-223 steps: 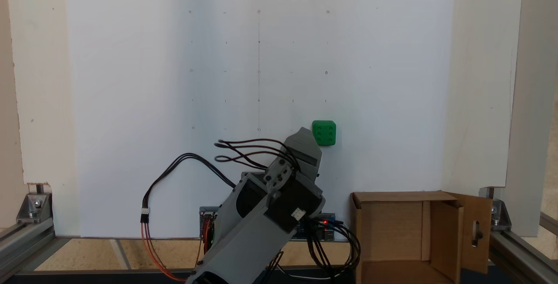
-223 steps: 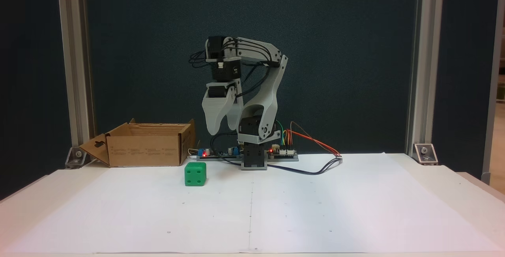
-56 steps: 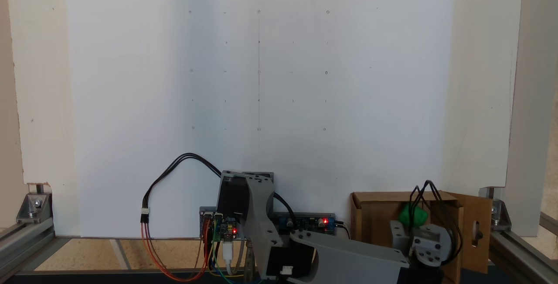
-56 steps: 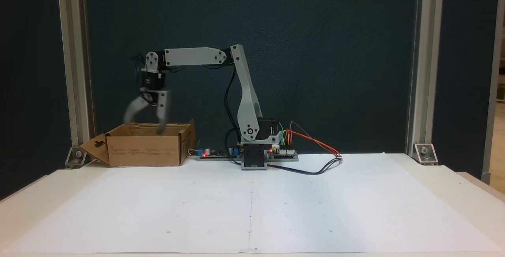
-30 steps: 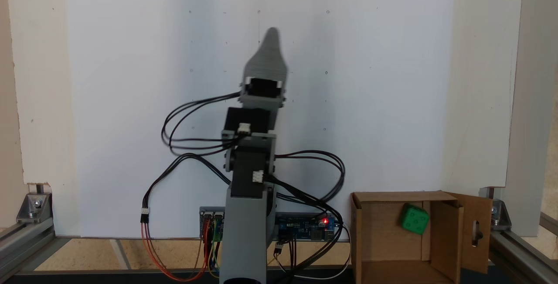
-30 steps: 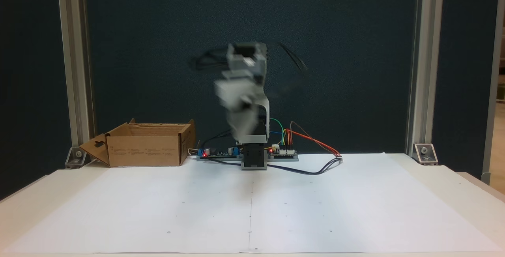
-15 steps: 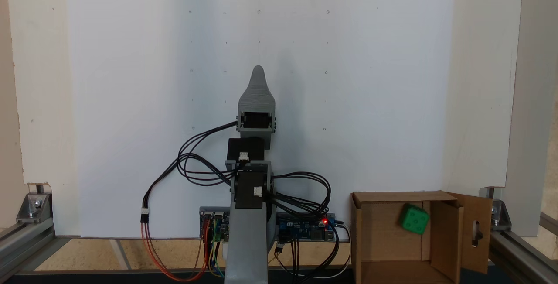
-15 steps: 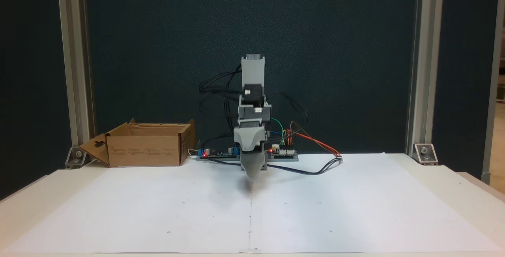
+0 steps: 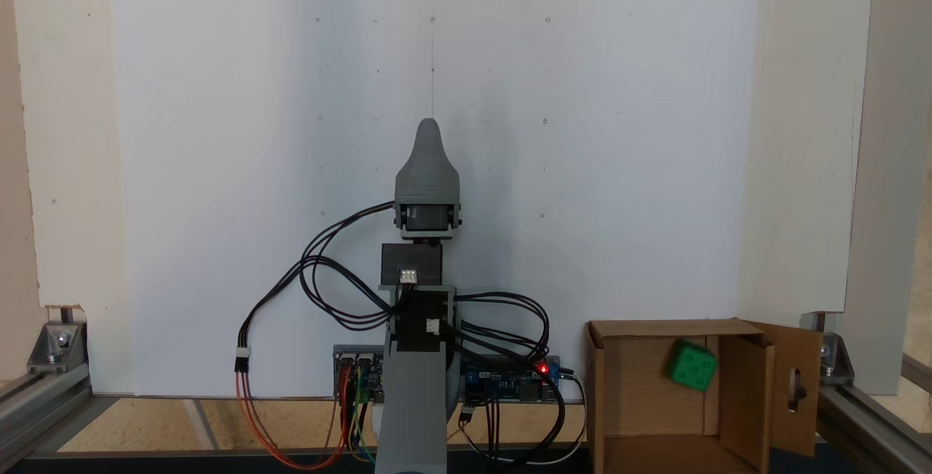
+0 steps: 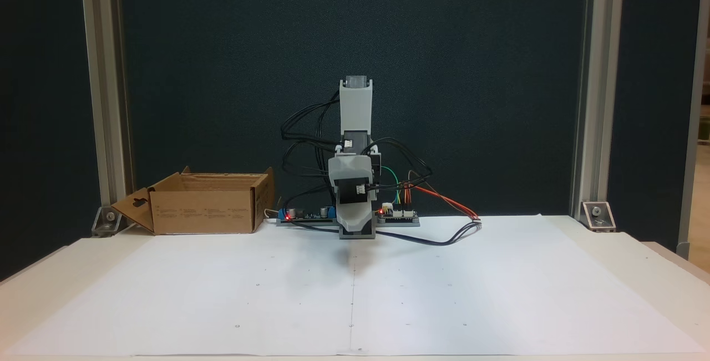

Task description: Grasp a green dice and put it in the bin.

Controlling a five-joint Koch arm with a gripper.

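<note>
With the green dice (image 9: 692, 365) lying inside the bin (image 9: 648, 405), against the far wall of the box near the inner flap, I judge the placing step complete. The dice rests tilted, one corner toward the flap; it touches nothing of mine. The bin stands at the near right corner of the table in the fixed view from behind my base, and at the far left edge in the fixed view from the front (image 10: 205, 206), its slotted flap folded outward so the opening stays free.

My gripper (image 9: 428, 128) points forward along the centre line of the white paper sheet (image 9: 218, 168), well apart from the bin. My arm (image 10: 355, 128) reaches forward over the paper with its elbow raised high, which I judge to be a rest pose. The jaws lie one behind the other for both cameras, so I cannot tell whether they are parted or closed. Nothing green shows between them.

Cables (image 9: 328, 270) loop loosely beside the arm, clear of the bin.
</note>
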